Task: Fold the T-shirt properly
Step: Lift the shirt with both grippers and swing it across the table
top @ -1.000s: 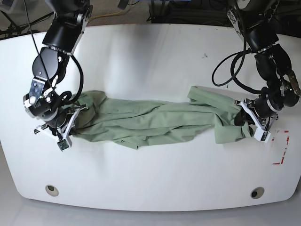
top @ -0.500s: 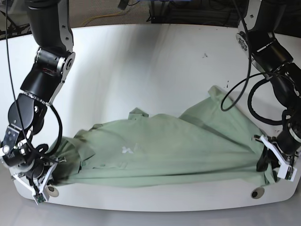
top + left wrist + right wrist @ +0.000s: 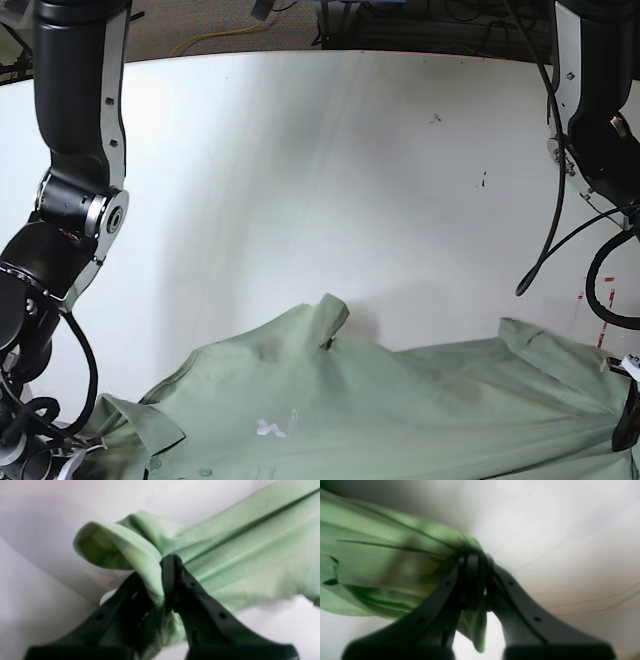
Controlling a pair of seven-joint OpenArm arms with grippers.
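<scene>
Your left fingers (image 3: 168, 580) are pressed together on a bunched fold of the T-shirt (image 3: 250, 552); the cloth wraps over one finger and runs away taut in long creases. Your right fingers (image 3: 476, 580) are likewise pinched shut on a gathered edge of the shirt, with a small tail of fabric hanging below them. No writing or brand can be read in these blurred views. From the base camera, both arms are raised high above the white bench (image 3: 300, 180). The shirt is stretched between them in the air.
</scene>
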